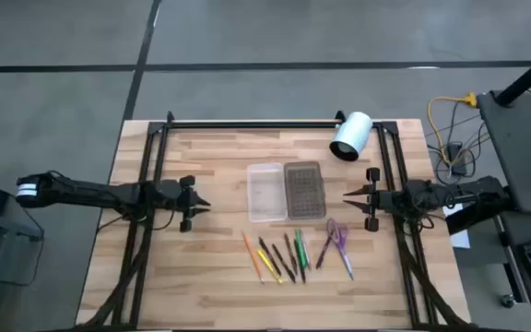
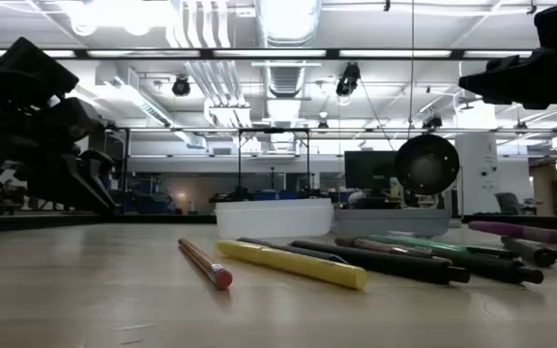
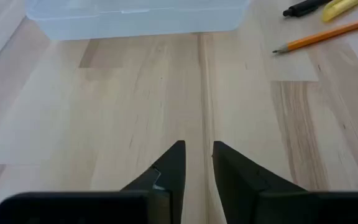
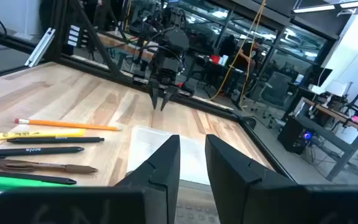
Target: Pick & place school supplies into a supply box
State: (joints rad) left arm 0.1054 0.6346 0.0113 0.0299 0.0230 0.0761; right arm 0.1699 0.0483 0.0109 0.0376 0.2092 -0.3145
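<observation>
**Both tools empty, supplies still loose on the worktop**

The left tool (image 1: 194, 204) and right tool (image 1: 356, 203) hover on either side of the small clear plastic supply box (image 1: 286, 191), each with its two dark fingers set to a narrow gap and holding nothing. The whitish tray half lies nearer the left tool, the grey ribbed lid half nearer the right.

The thin pens and pencils (image 1: 280, 257), in orange, yellow, green and dark, lie fanned on the pale wooden worktop (image 1: 201, 277) between the two tools, just short of the box. The small purple-handled scissors (image 1: 336, 239) sit closest to the right tool.

These sticks look light, stiff and liable to roll; a pinch across mid-shaft seems safest. They lie close together, so fingers have little room between neighbours. Bare wood around each tool gives free approach; the white cylinder (image 1: 350, 136) stands beyond the right tool, well apart.
</observation>
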